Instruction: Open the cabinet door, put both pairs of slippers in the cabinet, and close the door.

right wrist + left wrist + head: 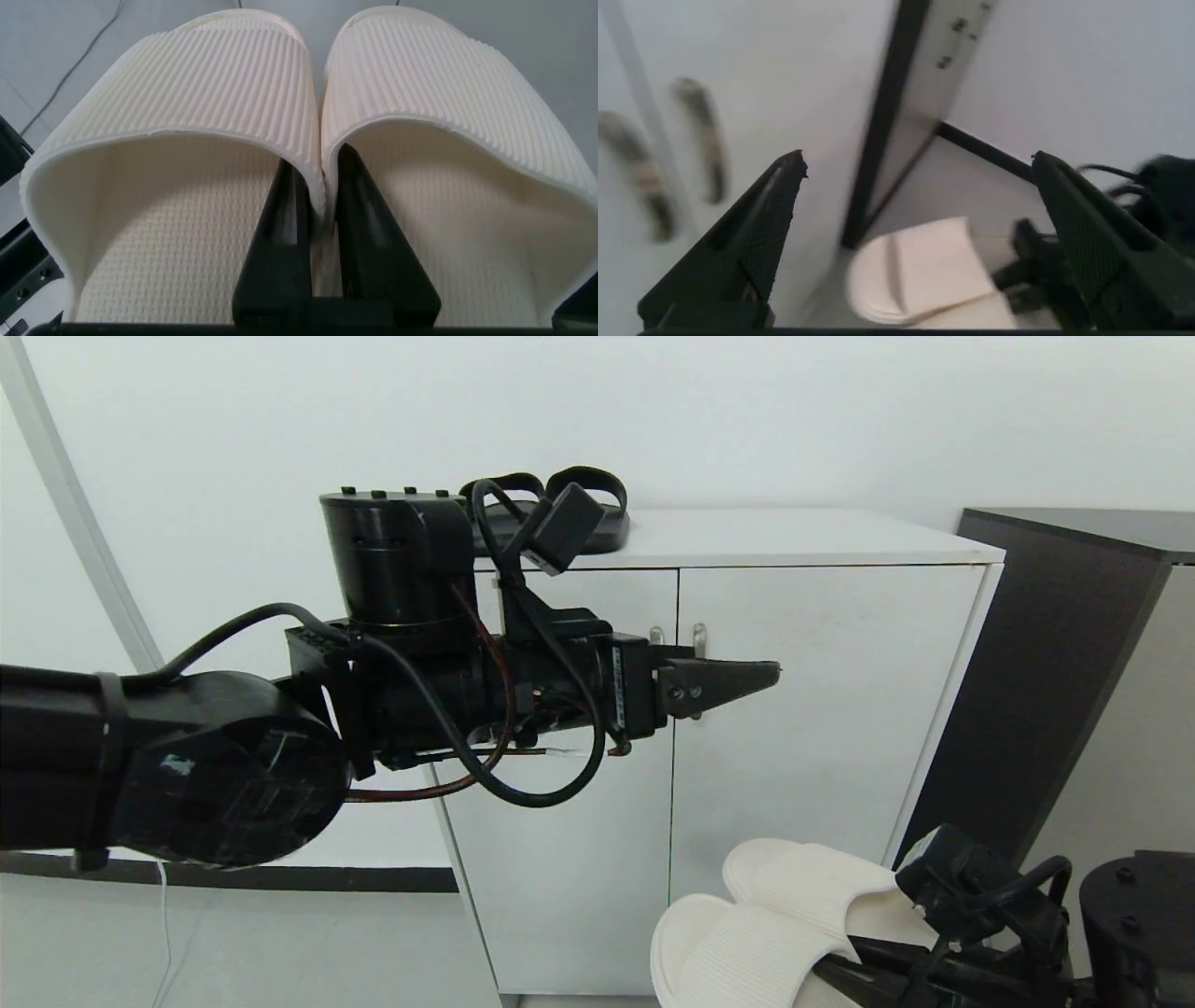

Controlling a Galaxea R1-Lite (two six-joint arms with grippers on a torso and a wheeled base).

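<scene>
The left gripper point(761, 672) hangs with jaws spread wide before the metal handles point(698, 637) of the closed white two-door cabinet point(812, 728), apparently to pull one, while the right gripper point(318, 201) pinches the cream ribbed slippers point(775, 915) together by their inner edges, carrying both; black strapped slippers point(602, 499) sit on top.

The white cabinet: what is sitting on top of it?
A pair of black slippers lies on the cabinet top, near its left end. The left arm hides part of the pair.

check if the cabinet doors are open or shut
Shut. Both cabinet doors sit flush, meeting at the centre seam, with their handles side by side.
</scene>
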